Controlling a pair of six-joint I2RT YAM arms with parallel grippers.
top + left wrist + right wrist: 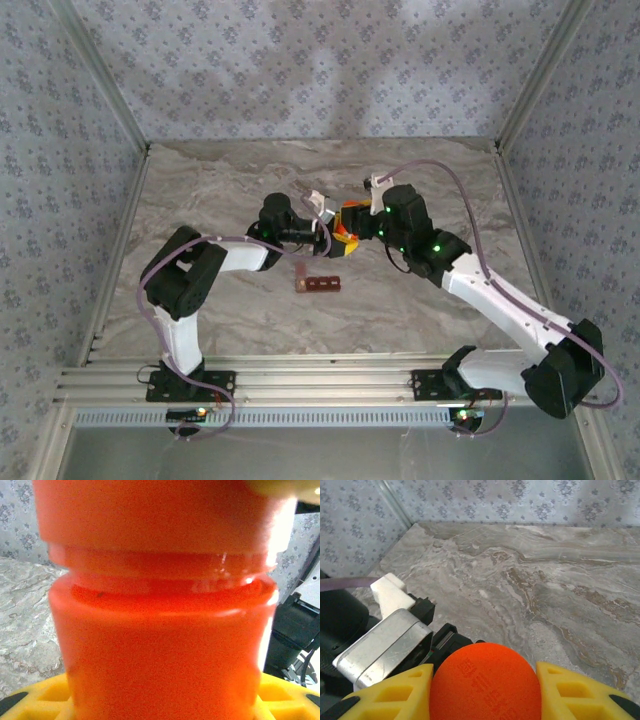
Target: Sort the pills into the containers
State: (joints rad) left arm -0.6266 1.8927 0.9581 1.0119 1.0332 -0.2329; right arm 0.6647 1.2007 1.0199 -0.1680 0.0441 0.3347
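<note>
An orange pill bottle (349, 222) is held above the middle of the table between both arms. My left gripper (333, 232) is shut on the bottle's body (165, 650), and its yellow fingers (40, 700) flank the body low in the left wrist view. My right gripper (362, 218) is shut on the bottle's round orange cap (485, 685), which sits between its yellow fingers (580, 690). In the left wrist view the cap (160, 515) is seated on the neck. What is inside the bottle is hidden. The containers (318, 284), a dark red-brown strip of cells, lie flat on the table nearer the bases.
The marble tabletop (220, 190) is bounded by patterned walls on three sides and a metal rail (320, 385) at the near edge. The left arm's silver wrist camera (385, 650) sits close beside the cap. Bare marble (545, 580) stretches behind the bottle.
</note>
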